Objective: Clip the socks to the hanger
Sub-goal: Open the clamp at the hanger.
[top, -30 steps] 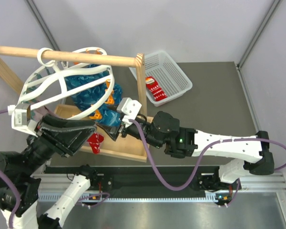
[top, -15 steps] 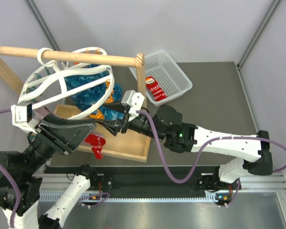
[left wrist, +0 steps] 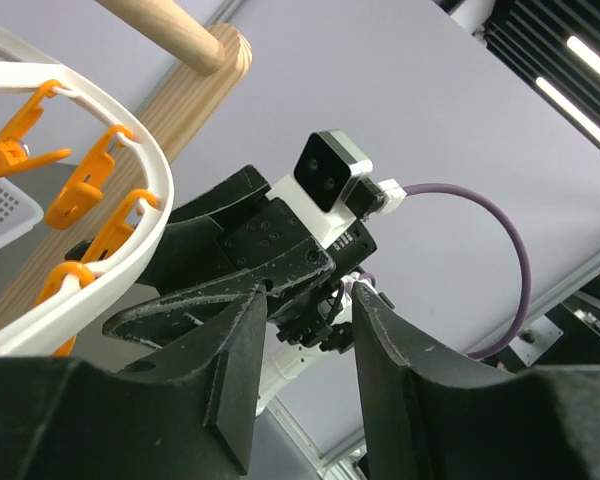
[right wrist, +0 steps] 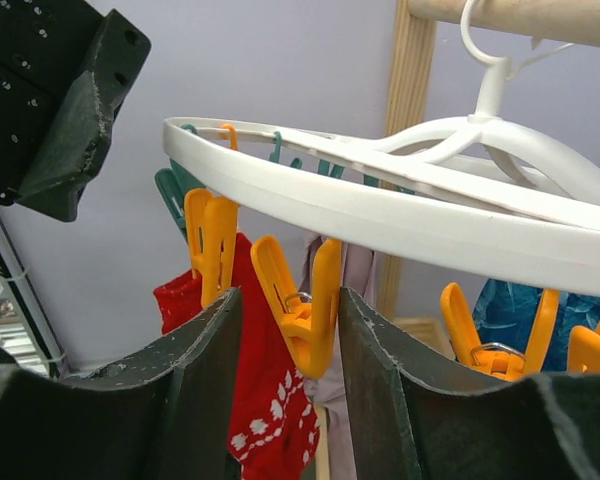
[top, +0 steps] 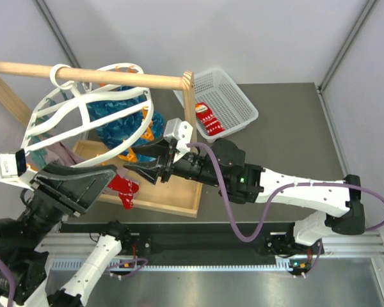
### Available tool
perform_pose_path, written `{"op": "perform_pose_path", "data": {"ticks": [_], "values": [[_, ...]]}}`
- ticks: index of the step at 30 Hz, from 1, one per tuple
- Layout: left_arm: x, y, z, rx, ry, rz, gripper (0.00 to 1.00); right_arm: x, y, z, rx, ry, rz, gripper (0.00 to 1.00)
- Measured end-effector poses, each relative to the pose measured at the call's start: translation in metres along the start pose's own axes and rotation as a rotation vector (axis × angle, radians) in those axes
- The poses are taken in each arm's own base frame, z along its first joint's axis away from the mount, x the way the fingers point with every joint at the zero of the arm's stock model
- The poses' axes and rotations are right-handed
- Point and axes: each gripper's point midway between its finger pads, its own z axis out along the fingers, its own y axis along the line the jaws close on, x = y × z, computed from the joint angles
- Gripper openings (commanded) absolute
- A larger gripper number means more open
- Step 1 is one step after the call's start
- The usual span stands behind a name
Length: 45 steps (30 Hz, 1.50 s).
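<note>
The white oval hanger is hanging by its hook from the wooden rail, tilting, with orange clips dangling round its rim. One red white-patterned sock is hanging limp below the near rim. A second red sock is lying in the white mesh basket.

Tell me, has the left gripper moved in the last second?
Yes. The left gripper has pulled back leftward and nearer, farther from the wooden stand's upright post.

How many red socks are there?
2. One red sock hangs under the hanger's near rim, at an orange clip; another sock lies in the white basket. Others may hide behind the blue cloths.
</note>
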Motion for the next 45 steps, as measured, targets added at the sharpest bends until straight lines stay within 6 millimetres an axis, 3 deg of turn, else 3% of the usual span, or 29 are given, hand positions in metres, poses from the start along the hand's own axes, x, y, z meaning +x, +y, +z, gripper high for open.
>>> {"op": "perform_pose_path", "data": {"ticks": [5,10,15,25,31,37,45], "values": [[-0.002,0.007,-0.006,-0.069,-0.025,-0.035,0.42,0.002,-0.005,0.002,-0.006,-0.002,0.035,0.43],[0.003,0.022,-0.002,-0.136,-0.011,-0.08,0.42,0.006,-0.017,0.004,0.005,-0.004,0.065,0.41],[0.003,0.029,0.003,-0.166,-0.008,-0.092,0.43,0.013,-0.016,0.008,-0.01,0.003,0.087,0.4],[0.006,0.038,0.008,-0.207,-0.002,-0.092,0.42,0.015,-0.015,0.01,-0.014,0.002,0.119,0.2],[-0.005,0.032,0.002,-0.27,-0.057,-0.019,0.4,0.013,-0.013,0.01,-0.02,-0.004,0.149,0.06],[-0.016,0.016,0.004,-0.343,-0.105,0.165,0.4,0.014,-0.01,0.009,-0.029,0.003,0.188,0.0],[-0.013,0.044,0.004,-0.48,-0.066,0.223,0.43,0.017,-0.011,0.009,-0.007,0.015,0.232,0.0]]}}
